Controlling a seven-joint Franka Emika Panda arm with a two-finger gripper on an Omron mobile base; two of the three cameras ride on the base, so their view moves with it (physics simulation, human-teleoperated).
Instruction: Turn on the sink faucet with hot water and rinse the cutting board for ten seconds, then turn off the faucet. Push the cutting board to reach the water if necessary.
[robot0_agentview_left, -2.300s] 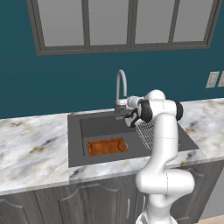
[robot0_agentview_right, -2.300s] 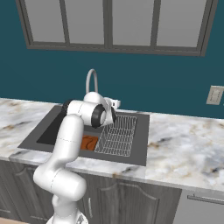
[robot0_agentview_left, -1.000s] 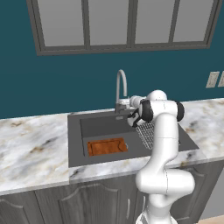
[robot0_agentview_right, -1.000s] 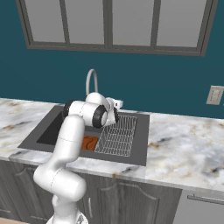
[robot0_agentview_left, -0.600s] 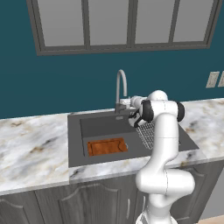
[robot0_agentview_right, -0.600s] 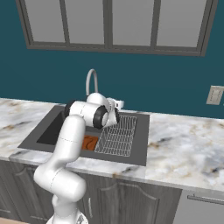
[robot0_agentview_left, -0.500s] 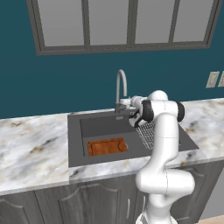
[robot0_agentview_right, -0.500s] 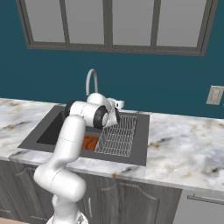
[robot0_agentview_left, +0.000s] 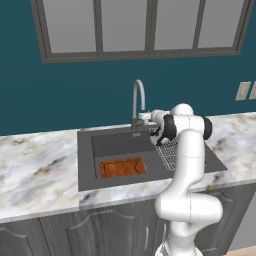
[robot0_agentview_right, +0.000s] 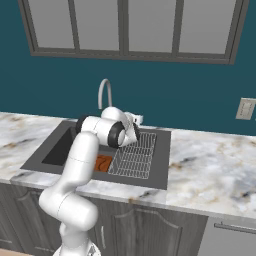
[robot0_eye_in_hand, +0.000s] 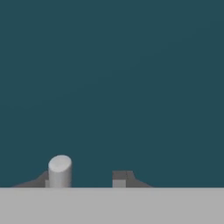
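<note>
The pincer (robot0_eye_in_hand: 85, 180) stood parted beside the tall grey metal gooseneck faucet (robot0_agentview_left: 137, 102), its small grey lever (robot0_eye_in_hand: 60, 170) by one fingertip.

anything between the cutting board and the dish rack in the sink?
Nothing. In the left base view the cutting board lies flat on the sink floor, and only bare dark basin floor runs from its right edge to the dish rack.

Cutting board (robot0_agentview_right: 103, 163) mostly behind the arm, right base view.
</note>
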